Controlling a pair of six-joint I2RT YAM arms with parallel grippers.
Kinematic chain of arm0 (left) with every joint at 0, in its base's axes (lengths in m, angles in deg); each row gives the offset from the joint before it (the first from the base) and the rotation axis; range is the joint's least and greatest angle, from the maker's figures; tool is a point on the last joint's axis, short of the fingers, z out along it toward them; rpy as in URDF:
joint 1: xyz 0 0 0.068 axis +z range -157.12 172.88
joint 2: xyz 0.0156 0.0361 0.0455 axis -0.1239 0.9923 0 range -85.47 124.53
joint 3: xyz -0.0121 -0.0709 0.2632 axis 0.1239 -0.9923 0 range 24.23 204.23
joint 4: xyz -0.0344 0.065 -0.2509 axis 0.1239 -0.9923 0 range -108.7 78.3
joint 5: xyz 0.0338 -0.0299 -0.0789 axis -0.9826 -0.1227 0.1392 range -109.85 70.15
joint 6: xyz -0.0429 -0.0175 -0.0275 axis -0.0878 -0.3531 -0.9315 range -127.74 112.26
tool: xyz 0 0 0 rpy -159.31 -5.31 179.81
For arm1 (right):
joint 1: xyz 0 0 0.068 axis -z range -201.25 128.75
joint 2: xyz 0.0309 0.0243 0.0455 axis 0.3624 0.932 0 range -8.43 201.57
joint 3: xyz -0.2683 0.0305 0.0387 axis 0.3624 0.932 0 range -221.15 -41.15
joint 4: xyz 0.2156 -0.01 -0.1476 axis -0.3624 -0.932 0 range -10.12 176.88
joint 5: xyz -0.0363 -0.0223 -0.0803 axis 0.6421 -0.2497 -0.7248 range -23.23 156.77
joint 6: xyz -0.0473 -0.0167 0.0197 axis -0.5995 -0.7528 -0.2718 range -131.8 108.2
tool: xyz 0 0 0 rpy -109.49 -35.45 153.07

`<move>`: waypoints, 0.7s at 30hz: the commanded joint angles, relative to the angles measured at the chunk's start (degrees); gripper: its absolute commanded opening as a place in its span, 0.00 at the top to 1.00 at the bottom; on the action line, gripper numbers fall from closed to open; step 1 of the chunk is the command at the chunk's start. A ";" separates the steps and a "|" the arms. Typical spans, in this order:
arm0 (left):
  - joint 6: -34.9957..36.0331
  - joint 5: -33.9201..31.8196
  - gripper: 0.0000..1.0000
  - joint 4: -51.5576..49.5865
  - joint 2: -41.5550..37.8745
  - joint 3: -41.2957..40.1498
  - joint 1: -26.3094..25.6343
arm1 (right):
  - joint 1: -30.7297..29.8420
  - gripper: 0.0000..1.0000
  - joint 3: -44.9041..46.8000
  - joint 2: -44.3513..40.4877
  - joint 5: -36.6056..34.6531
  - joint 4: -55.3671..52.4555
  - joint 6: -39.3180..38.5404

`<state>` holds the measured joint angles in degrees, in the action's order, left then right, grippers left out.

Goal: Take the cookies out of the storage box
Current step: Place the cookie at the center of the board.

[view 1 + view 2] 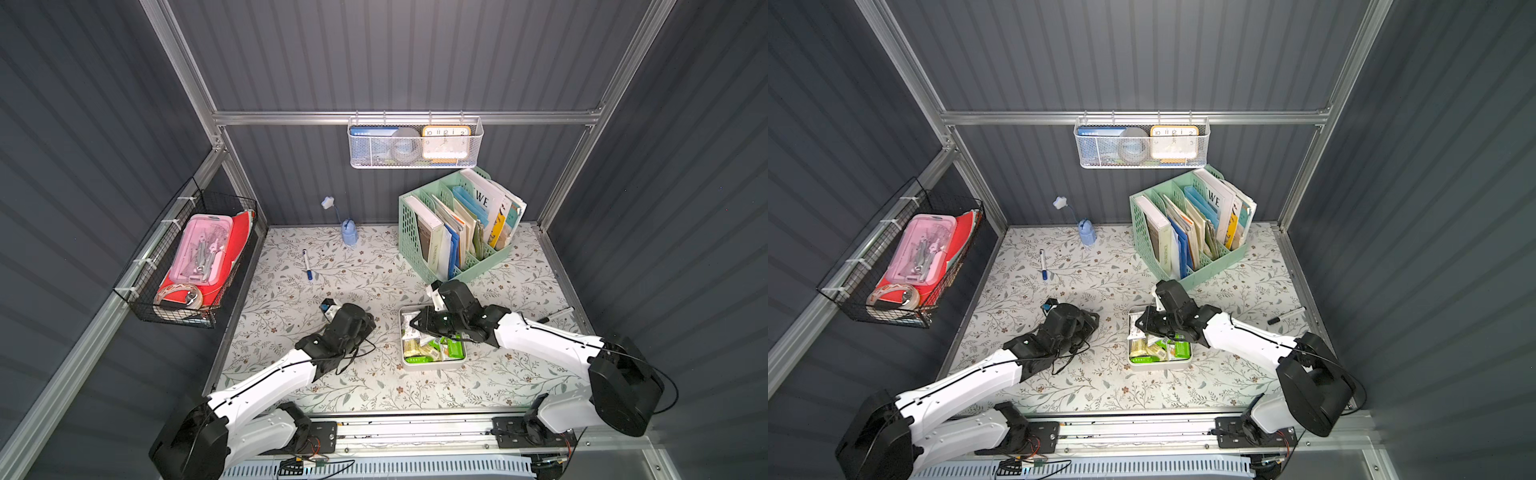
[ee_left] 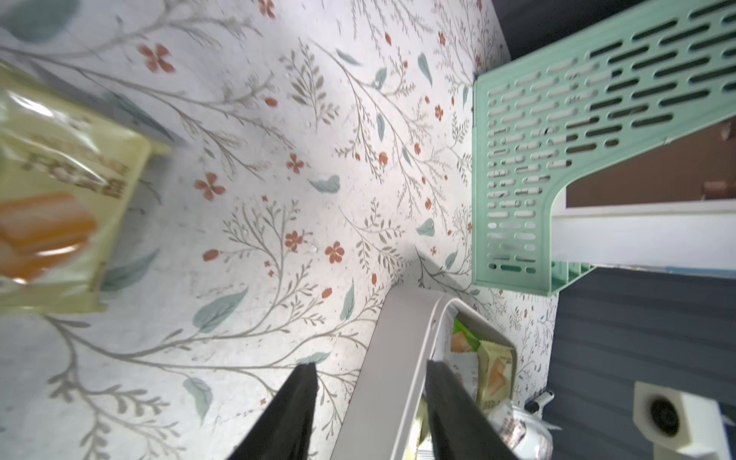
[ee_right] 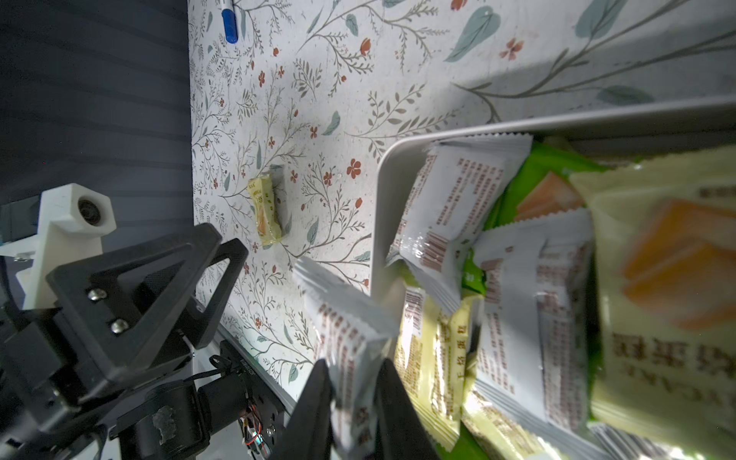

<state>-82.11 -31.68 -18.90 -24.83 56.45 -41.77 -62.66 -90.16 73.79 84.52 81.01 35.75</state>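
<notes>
- Right gripper (image 3: 353, 362), closest to the right wrist lens: its jaws are narrowed onto one end of a white-silver packet (image 3: 338, 318). The packet shows against the wall of the storage box (image 1: 434, 366), near a corner. Whether its far end has cleared the rim cannot be told.
- The storage box sits on the floral table (image 1: 415, 395) between the two arms, in front of the mint-green file organizer (image 1: 415, 245). The cookies (image 1: 432, 350) heaped in it are green, pale yellow and white-silver, and most are inside.
- One pale yellow packet (image 3: 267, 211) lies on the table near the left gripper (image 2: 370, 363), apart from the box wall.
- Left gripper: its jaws are half apart and empty. It points toward the box from beside it and does not touch it.
- Step in hand, by appearance: lifting the pinched packet out.
  - Raise it straight up until it clears the rim, then carry it toward the yellow packet.
  - The hold seems to be on a crimped end only, so move slowly. A swing could shed the packet or drag its neighbours over the wall.
</notes>
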 commanded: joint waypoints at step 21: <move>-2.03 -11.92 0.50 -32.55 -29.28 -1.88 5.44 | -11.19 0.89 -32.35 35.87 -2.51 0.43 1.88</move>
<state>-85.21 -43.24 -48.39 -53.88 55.86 -36.46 -73.65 -119.97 107.32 82.82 83.67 37.37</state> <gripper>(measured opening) 0.498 0.196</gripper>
